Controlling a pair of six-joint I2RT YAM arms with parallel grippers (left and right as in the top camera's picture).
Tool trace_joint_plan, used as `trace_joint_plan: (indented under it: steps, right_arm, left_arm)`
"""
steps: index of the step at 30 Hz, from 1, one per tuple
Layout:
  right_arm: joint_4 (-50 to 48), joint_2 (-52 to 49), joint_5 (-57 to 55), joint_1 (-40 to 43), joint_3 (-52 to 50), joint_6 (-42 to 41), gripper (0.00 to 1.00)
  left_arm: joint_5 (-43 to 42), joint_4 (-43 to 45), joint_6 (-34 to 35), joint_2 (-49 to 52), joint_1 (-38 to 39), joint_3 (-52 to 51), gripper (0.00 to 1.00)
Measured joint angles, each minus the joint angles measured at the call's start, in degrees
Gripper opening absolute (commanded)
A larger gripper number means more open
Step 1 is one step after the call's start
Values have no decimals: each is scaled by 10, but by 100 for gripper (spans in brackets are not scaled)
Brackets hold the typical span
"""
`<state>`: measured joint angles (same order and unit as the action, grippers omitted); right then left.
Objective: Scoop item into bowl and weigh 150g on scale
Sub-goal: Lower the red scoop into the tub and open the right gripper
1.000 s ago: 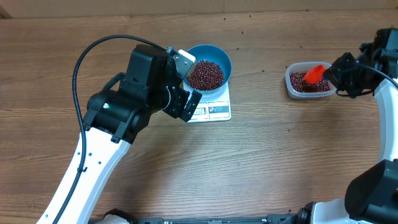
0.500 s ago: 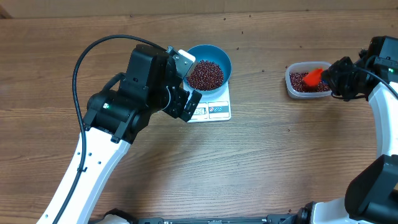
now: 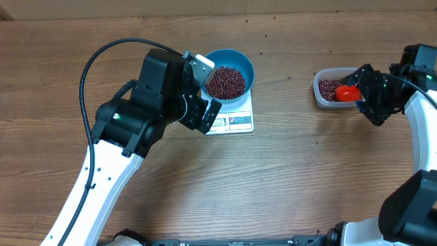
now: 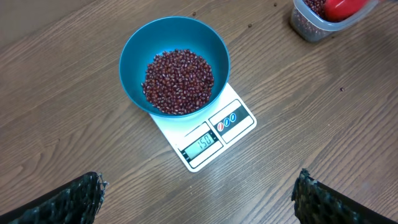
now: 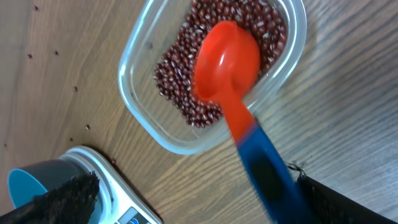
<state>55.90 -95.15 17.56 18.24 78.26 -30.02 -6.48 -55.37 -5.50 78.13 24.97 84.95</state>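
Item: small dark red-brown beans (image 4: 178, 81), glossy, some flecked pale. They lie as a loose mound in the bottom of the round, deep, bright blue bowl (image 4: 134, 46), well below its rim.

Bowl: stands on the flat white rectangular kitchen scale (image 4: 214, 134) and covers its far part. The display window and label panel stay clear along the near edge, and the display reads 150.

Clear rounded-rectangular plastic container (image 5: 134, 81): well apart from the scale, on the brown wooden table (image 3: 307, 171). It holds a shallow layer of the same beans. The bright red scoop with a blue handle (image 5: 227, 56) rests its red head on them, and its handle passes out over the rim.

Left gripper (image 4: 199, 202): above the scale, fingers spread wide, nothing held.

Right gripper (image 5: 208, 202): beside the container, fingers wide apart. The blurred scoop handle runs between them, close to one finger – contact cannot be told.
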Motion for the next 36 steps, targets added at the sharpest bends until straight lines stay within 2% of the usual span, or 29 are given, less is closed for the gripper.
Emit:
trace_joint_plan:
  steps: [9, 13, 18, 26, 31, 36]
  right_arm:
    - [20, 0, 14, 0, 0, 48, 100]
    - [61, 0, 34, 0, 15, 83, 100]
    - [134, 19, 44, -2, 81, 140, 100]
    - [257, 156, 61, -35, 203, 207, 100]
    - [291, 236, 63, -37, 211, 213, 100]
    - [342, 254, 61, -37, 212, 216, 100]
  left_arm:
    - [0, 0, 0, 0, 0, 0, 100]
    - [0, 0, 0, 0, 0, 0, 100]
    - [0, 0, 0, 0, 0, 0, 100]
    - [0, 0, 0, 0, 0, 0, 100]
    - [0, 0, 0, 0, 0, 0, 100]
    - [0, 0, 0, 0, 0, 0, 100]
